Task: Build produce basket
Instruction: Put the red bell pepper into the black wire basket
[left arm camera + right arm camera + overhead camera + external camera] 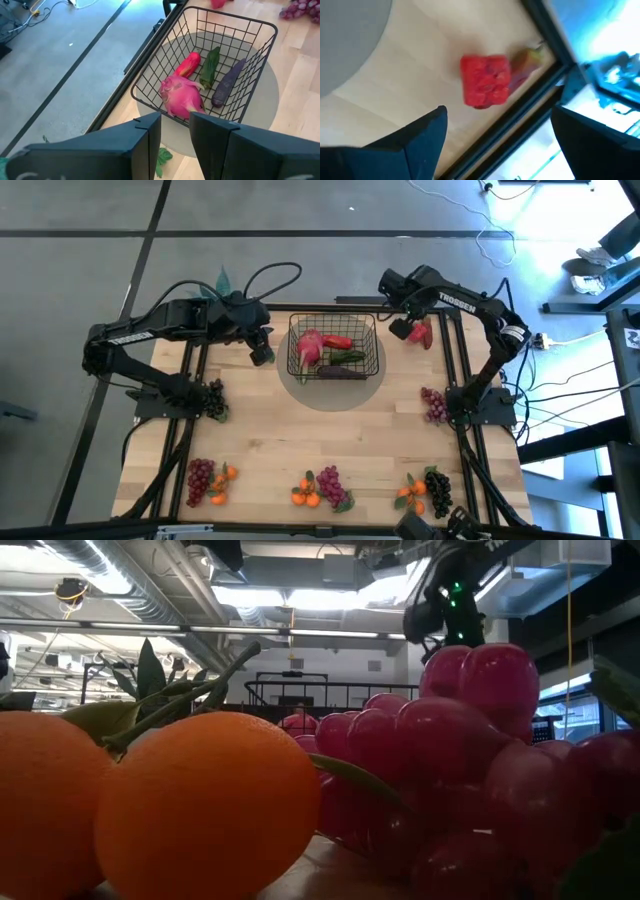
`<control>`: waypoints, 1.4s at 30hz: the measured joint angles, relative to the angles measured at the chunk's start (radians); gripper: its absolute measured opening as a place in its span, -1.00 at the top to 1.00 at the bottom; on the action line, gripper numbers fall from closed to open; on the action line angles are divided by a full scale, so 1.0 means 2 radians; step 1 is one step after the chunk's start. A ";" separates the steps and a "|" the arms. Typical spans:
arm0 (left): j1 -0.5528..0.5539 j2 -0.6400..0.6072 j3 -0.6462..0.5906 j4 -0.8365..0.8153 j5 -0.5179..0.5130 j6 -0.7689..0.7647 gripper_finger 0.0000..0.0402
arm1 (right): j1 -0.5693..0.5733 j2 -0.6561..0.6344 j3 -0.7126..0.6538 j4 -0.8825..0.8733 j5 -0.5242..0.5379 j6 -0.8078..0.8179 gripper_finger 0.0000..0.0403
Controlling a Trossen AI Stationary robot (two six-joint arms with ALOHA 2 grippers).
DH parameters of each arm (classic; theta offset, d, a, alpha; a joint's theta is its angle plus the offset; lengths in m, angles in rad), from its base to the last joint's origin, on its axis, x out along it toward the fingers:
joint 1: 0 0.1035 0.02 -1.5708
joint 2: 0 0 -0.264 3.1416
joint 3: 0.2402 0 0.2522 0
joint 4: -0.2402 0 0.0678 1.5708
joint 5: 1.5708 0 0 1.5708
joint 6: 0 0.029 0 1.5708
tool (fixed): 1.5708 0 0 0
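R claw (495, 135) over red pepper (485, 80).

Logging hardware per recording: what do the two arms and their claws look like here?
Both arms are dark, jointed, with black cables looping off them. The right arm carries white TROSSEN lettering; the left arm has white lettering too small to read. The left claw and the right claw each have two flat dark fingers.

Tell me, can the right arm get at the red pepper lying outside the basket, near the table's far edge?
Probably yes. The right claw hangs open right over the red pepper, and nothing lies between them; only a long reddish vegetable lies right against it and the table's frame rail runs close beside it.
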 joint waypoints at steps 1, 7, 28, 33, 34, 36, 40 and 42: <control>0.000 0.000 0.000 0.000 0.000 0.000 0.55 | -0.003 0.000 -0.010 0.007 -0.007 -0.002 -0.67; 0.000 0.000 0.000 0.000 0.000 0.000 0.55 | -0.020 0.000 -0.052 0.052 -0.027 -0.012 -0.67; 0.000 0.000 0.000 0.000 0.000 0.000 0.55 | -0.061 0.000 -0.118 0.156 -0.044 -0.035 -0.67; 0.000 0.000 0.000 0.000 0.000 0.000 0.55 | -0.074 0.001 -0.118 0.149 -0.045 -0.038 -0.67; 0.000 0.000 0.000 0.000 0.000 0.000 0.55 | -0.077 0.001 -0.118 0.149 -0.052 -0.038 -0.67; 0.000 0.000 0.000 0.000 0.000 0.000 0.55 | -0.083 0.001 -0.118 0.149 -0.075 -0.038 -0.67; 0.000 0.000 0.000 0.000 0.000 0.000 0.55 | -0.087 0.001 -0.118 0.149 -0.092 -0.039 -0.67; 0.000 0.000 0.000 0.000 0.000 0.000 0.55 | -0.089 0.001 -0.118 0.149 -0.089 -0.040 -0.67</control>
